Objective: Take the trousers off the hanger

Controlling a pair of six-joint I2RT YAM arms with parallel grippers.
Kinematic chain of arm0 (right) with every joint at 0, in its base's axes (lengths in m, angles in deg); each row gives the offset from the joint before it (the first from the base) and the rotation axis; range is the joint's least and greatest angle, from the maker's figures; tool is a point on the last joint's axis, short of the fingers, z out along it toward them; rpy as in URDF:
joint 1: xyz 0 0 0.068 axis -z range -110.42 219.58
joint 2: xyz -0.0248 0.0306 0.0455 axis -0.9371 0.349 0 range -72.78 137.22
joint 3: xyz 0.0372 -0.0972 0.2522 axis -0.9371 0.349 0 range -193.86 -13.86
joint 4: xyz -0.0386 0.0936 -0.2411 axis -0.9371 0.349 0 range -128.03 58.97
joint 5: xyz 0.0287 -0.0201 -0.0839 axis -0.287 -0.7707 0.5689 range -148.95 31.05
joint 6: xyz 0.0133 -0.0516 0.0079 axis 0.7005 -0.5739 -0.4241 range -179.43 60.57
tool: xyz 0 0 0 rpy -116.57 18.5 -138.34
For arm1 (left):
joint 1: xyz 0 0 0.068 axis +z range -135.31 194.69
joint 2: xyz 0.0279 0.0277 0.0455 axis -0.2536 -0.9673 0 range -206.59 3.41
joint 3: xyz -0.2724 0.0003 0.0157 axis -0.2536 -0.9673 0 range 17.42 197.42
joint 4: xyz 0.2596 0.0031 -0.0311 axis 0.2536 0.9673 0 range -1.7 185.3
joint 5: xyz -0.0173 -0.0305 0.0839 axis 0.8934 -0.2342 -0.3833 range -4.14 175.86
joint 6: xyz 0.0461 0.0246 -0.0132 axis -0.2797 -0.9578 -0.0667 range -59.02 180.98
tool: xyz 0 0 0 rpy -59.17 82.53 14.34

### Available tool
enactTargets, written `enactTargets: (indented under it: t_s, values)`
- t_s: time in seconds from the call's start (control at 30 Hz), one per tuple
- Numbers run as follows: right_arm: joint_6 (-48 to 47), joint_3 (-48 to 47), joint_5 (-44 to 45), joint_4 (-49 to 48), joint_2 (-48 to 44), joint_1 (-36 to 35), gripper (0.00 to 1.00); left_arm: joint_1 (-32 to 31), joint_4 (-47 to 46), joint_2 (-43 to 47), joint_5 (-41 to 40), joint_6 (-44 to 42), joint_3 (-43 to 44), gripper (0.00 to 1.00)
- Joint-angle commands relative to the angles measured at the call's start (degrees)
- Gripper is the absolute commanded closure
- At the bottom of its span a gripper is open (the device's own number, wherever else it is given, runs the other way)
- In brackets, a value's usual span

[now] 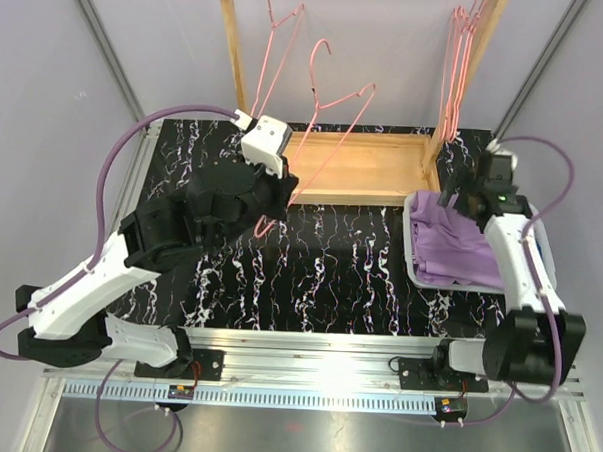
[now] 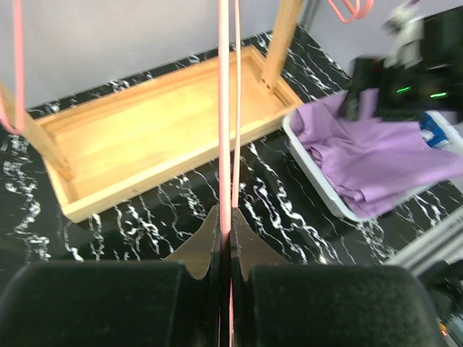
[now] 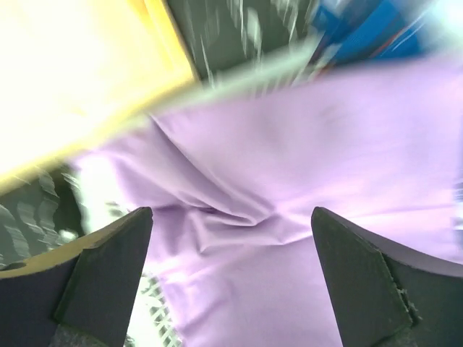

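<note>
From my station, the black marbled table [image 1: 359, 279] fills the overhead view. The wooden rack [image 1: 394, 170] stands at its far side, its tray-like base flat on the surface. To the right of that base sits a white bin [image 1: 411, 251]. The lilac trousers [image 1: 456, 248] lie crumpled inside it, off any hanger and draped toward the bin's near-left corner.

I see a patch of blue cloth [image 2: 434, 130] at the bin's far side next to the lilac. The right wrist view is blurred, so I can't say for sure that it is the patterned trousers.

A bare pink hanger [image 1: 330, 152] slants over the rack base, clear of the top rail. A bunch of spare pink hangers [image 1: 459, 63] hangs at the rail's right end.

The left gripper [image 2: 226, 224] has its fingers pressed together on the bare hanger's thin wire, which runs straight up from between them. The right gripper [image 3: 230, 217] hangs over the lilac cloth with its fingers spread wide and nothing between them.
</note>
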Motion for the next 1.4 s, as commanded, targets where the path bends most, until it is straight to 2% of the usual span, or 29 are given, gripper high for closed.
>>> enactTargets:
  t_s: [0.0,0.13,0.3,0.47,0.5,0.6,0.67,0.83,1.03,1.13,1.27,1.37]
  values:
    - [-2.8,-9.4,5.6,7.0,-10.6,0.3,0.01,-0.6,-2.7,-1.8,-6.8,-2.8,3.6,1.00]
    - [-2.3,-13.9,3.8,11.4,-18.4,0.2,0.01,-0.5,-2.8,-4.7,-10.6,-3.1,6.4,1.00]
    - [-0.2,-17.1,-5.8,15.4,-28.5,0.3,0.01,0.0,-4.3,-10.1,-12.4,-6.5,12.4,1.00]
    - [5.5,-12.4,-26.5,8.8,-38.7,0.2,0.01,5.0,-2.7,-18.6,-6.8,-6.4,24.2,1.00]
    - [7.2,-9.6,-33.8,4.9,-41.8,0.2,0.01,5.7,-2.0,-19.9,-6.2,-6.6,26.7,1.00]
    - [13.6,-5.6,-42.2,0.4,-46.5,0.3,0.01,9.6,0.1,-25.6,-4.7,-6.8,34.8,1.00]
    - [15.8,-5.1,-42.7,0.9,-48.8,0.2,0.01,12.3,-0.4,-27.9,-4.0,-7.9,36.2,1.00]
    - [17.1,-5.2,-45.8,2.1,-52.1,0.2,0.01,17.9,-10.7,-29.3,-1.2,-10.4,31.6,1.00]
    - [17.8,-6.1,-48.7,4.3,-54.1,0.0,0.01,21.7,-17.6,-34.9,-1.1,-14.7,32.6,1.00]
    - [18.5,-5.1,-50.1,4.3,-54.9,-0.8,0.00,25.6,-13.7,-38.3,1.0,-11.7,36.5,1.00]
    - [17.0,-5.6,-48.5,5.8,-55.2,-1.9,0.01,28.2,-13.6,-38.3,3.9,-8.9,33.7,1.00]
    - [17.1,-5.7,-48.8,5.8,-55.2,-2.3,0.00,29.4,-10.9,-40.3,4.9,-8.2,35.2,1.00]
